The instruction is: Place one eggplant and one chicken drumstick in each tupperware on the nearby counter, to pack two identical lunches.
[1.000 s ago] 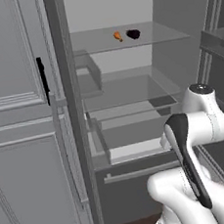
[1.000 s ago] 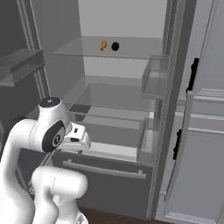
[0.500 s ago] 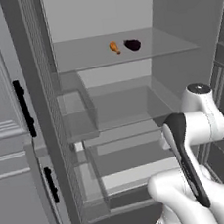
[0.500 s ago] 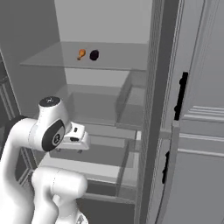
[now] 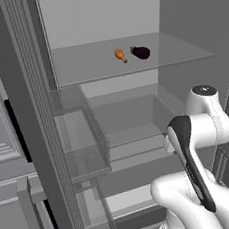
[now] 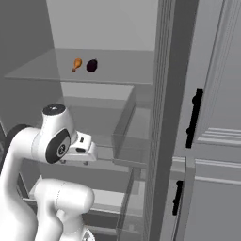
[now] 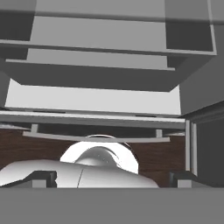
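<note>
Compared with a second ago the whole picture has shifted and the fridge interior looms larger, so we read that as the base driving in closer, not the food moving; the arm keeps its folded pose. On the upper glass shelf (image 5: 180, 53) we see one orange drumstick (image 5: 121, 55) lying just beside one dark eggplant (image 5: 140, 52), near the back wall; the right base view shows the same pair, drumstick (image 6: 76, 64) left of eggplant (image 6: 92, 65). Below them sit an empty shelf, a clear door bin (image 5: 88, 154) and a drawer front. Gripper (image 6: 84, 147) hangs low in front of the lower shelves, well apart from the food, jaws spread wide with nothing between them. From the hand view we get only the underside of shelves and drawer, some brown floor and part of our own white body. We judge the task barely started: nothing picked, no trays or table in sight, so all four placements remain, first reach being up to that top shelf
</note>
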